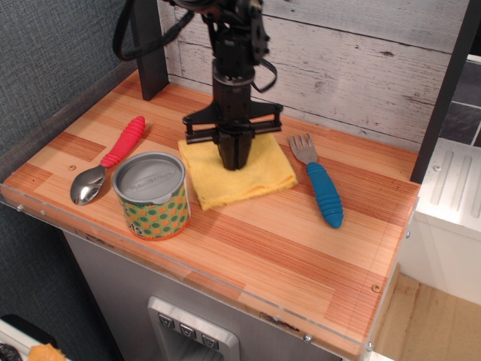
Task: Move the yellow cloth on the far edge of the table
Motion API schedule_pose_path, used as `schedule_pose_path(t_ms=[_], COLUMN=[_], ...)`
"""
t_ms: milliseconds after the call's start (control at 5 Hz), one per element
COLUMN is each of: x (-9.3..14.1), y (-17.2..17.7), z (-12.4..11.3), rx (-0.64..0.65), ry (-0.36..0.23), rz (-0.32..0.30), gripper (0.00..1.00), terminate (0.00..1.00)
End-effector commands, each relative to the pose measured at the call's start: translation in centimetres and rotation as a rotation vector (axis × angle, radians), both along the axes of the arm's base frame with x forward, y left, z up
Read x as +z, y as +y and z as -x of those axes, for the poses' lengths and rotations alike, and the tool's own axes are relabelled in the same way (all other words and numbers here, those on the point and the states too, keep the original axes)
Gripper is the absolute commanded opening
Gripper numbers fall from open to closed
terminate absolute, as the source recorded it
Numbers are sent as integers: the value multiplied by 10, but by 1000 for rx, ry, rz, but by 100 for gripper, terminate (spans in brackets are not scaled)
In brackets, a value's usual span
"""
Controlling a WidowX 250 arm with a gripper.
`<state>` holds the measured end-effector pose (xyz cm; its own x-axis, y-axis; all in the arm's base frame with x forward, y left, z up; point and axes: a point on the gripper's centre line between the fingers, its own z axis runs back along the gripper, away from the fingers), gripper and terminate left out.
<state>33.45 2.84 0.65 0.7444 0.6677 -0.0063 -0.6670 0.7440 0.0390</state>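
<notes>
The yellow cloth (259, 180) lies flat on the striped wooden table (301, 248), near the middle of its back half, between the patterned can and the blue fork. My gripper (234, 164) points straight down from above, its dark fingers together with their tips pressed into the cloth's middle. It looks shut on nothing. The cloth's back part is hidden behind the gripper.
A green-and-orange dotted can (152, 194) stands just left of the cloth. A red-handled spoon (109, 159) lies at the left. A blue-handled fork (319, 188) lies just right of the cloth. A black post (149, 45) and a white plank wall (361, 68) bound the back.
</notes>
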Motion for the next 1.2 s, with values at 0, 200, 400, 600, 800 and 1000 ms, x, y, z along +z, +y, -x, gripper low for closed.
schedule_pose_path(t_ms=[0, 200, 400, 600, 800, 1000], x=[-9, -12, -13, -15, -17, -15], y=[-23, -30, -36, -43, -47, -51], z=[17, 25, 34, 43, 55, 63], rx=[-20, -18, -43, -55, -58, -84], ry=[17, 36, 28, 36, 34, 21], rz=[5, -10, -18, -14, -28, -28], gripper=[0, 0, 0, 0, 0, 0], terminate=[0, 0, 0, 0, 0, 0])
